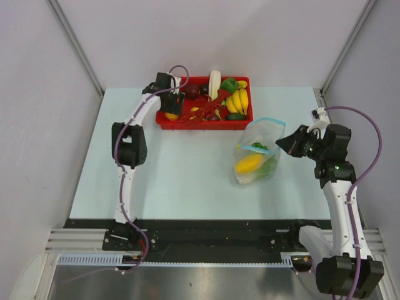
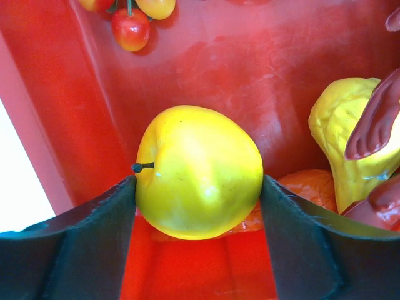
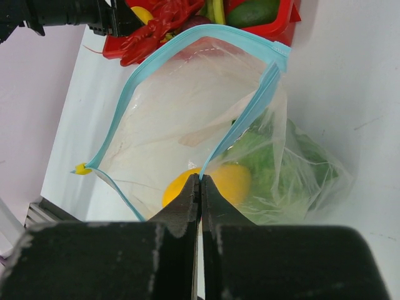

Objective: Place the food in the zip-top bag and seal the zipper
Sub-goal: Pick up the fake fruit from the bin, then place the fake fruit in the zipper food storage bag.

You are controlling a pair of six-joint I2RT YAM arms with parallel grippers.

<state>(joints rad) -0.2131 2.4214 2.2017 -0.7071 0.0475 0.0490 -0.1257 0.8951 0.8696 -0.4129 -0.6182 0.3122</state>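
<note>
The zip-top bag (image 1: 257, 153) stands on the table in front of the red tray (image 1: 206, 125), mouth up and open. My right gripper (image 1: 282, 142) is shut on the bag's blue zipper (image 3: 244, 119) edge, its closed tips (image 3: 200, 178) pinching the strip. Inside the bag lie a yellow fruit (image 3: 234, 178) and the green cabbage (image 3: 275, 169). My left gripper (image 1: 170, 107) is down in the tray's left end. Its fingers (image 2: 94, 237) press both sides of a yellow apple (image 2: 199, 172) that rests on the tray floor.
The tray holds several more toys: bananas (image 1: 237, 100), a green pepper (image 1: 229, 84), a red lobster (image 1: 206, 111), cherries (image 2: 131, 28), a yellow gourd (image 2: 344, 137). The tray wall (image 2: 250, 75) stands close in front of the apple. Grey walls flank the table.
</note>
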